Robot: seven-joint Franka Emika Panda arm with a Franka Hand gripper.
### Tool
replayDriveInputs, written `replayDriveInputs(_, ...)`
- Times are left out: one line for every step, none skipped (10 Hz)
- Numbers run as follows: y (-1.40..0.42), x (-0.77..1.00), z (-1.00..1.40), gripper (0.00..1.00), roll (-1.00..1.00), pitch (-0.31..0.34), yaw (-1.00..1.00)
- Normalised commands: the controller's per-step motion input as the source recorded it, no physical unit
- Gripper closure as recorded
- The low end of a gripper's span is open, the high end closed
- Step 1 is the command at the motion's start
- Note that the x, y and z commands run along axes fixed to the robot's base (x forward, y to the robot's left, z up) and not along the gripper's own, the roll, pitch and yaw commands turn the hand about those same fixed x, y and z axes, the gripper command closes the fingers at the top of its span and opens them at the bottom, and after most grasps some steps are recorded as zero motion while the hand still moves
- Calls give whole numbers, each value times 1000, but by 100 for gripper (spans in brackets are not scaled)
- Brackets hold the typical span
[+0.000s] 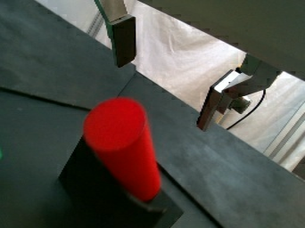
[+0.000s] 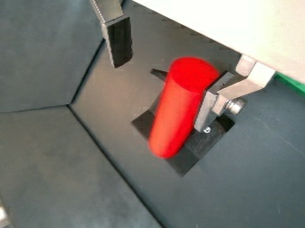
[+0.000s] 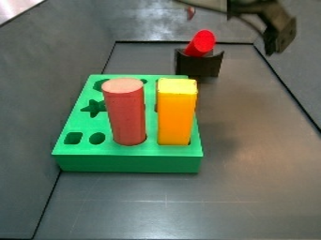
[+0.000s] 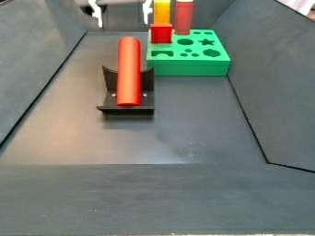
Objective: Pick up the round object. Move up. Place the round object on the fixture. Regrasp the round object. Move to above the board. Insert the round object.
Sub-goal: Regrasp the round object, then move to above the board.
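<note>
My gripper (image 2: 167,58) hangs spread and empty above the red peg (image 4: 128,68), which lies in the fixture (image 4: 127,96) on the floor, close to the green board (image 4: 190,53). An off-centre regrasp could roll the peg out.

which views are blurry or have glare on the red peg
In both wrist views the red peg is soft and glowing, without surface detail; the open gripper also looks soft. In a side view it is sharper, with a pale sheen along its length.
</note>
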Motion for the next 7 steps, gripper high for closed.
replayDriveInputs(40, 45, -1000, 0, 49, -68, -61)
replayDriveInputs(36, 47, -964, 0, 50, -61, -58)
replayDriveInputs(22, 42, -727, 0, 50, -42, -53)
replayDriveInputs(15, 44, -496, 0, 52, -26, -43)
replayDriveInputs(10, 46, -328, 0, 55, -12, -30)
replayDriveInputs(0, 0, 0, 100, 0, 0, 0)
replayDriveInputs(7, -201, 1000, 100, -176, -180, -22)
